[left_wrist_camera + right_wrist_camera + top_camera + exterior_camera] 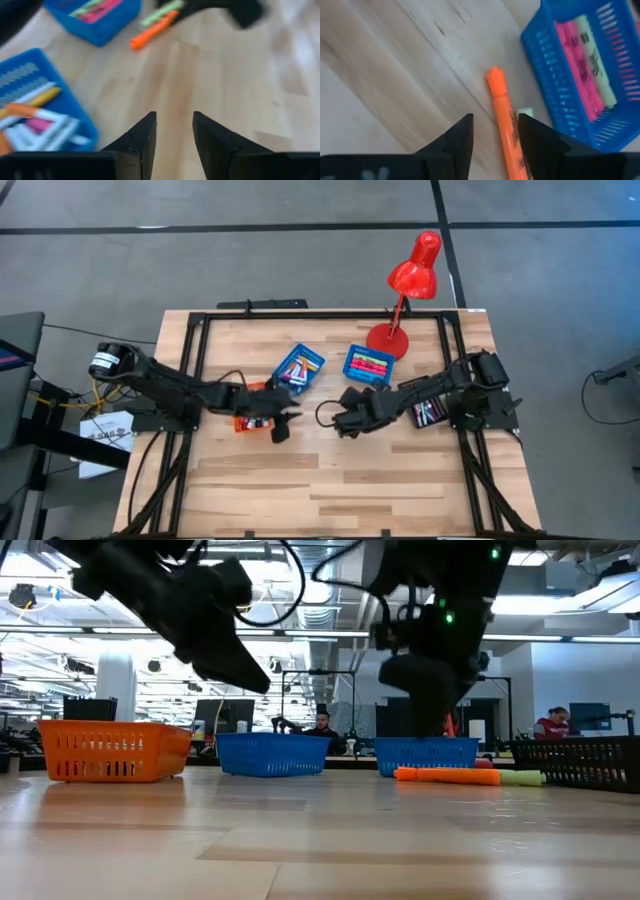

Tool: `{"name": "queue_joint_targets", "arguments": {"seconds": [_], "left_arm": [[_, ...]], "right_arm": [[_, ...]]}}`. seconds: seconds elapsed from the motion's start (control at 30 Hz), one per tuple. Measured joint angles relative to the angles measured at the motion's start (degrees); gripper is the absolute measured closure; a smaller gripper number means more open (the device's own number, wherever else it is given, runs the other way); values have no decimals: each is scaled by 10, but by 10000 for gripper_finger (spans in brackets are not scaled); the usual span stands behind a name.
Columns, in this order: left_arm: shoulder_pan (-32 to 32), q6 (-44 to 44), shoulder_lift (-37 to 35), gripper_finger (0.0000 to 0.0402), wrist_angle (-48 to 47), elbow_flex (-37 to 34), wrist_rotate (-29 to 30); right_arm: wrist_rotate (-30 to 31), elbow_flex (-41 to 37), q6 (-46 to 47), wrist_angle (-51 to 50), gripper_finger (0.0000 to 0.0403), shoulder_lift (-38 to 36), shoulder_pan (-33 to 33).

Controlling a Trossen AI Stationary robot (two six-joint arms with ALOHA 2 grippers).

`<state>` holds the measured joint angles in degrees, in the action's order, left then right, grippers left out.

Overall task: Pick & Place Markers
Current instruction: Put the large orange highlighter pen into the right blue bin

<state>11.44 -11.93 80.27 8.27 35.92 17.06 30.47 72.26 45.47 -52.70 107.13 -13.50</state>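
Observation:
An orange marker (504, 117) lies flat on the wooden table, with a pale green marker (524, 113) beside it. My right gripper (492, 131) hangs open just above them; the orange marker runs into the gap between its fingers and touches neither. The low view shows both markers (445, 776) on the table under that gripper (430, 710). My left gripper (174, 131) is open over bare wood near the table's middle (283, 427), holding nothing. More markers fill the two blue trays (298, 368) (368, 366) and the black tray (430, 412).
An orange tray (247, 421) sits partly under my left arm. A red desk lamp (410, 280) stands at the far edge behind the right blue tray. A black frame (190, 380) rims the table. Bare wood (320, 490) stretches toward the near edge.

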Motion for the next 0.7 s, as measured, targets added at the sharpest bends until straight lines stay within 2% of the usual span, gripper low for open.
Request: {"name": "queue_joint_targets", "arguments": {"seconds": [0.23, 0.37, 0.47, 0.7], "left_arm": [[99, -4, 0, 278, 0, 0, -1], [133, 30, 0, 278, 0, 0, -1], [138, 55, 0, 278, 0, 0, -1], [122, 52, 0, 277, 2, 0, 0]], "right_arm": [[-37, -79, -8, 63, 262, 0, 19], [-42, -103, -4, 65, 271, 0, 22], [-47, -107, -1, 68, 275, 0, 24], [-60, -107, -34, 118, 278, 0, 24]]}}
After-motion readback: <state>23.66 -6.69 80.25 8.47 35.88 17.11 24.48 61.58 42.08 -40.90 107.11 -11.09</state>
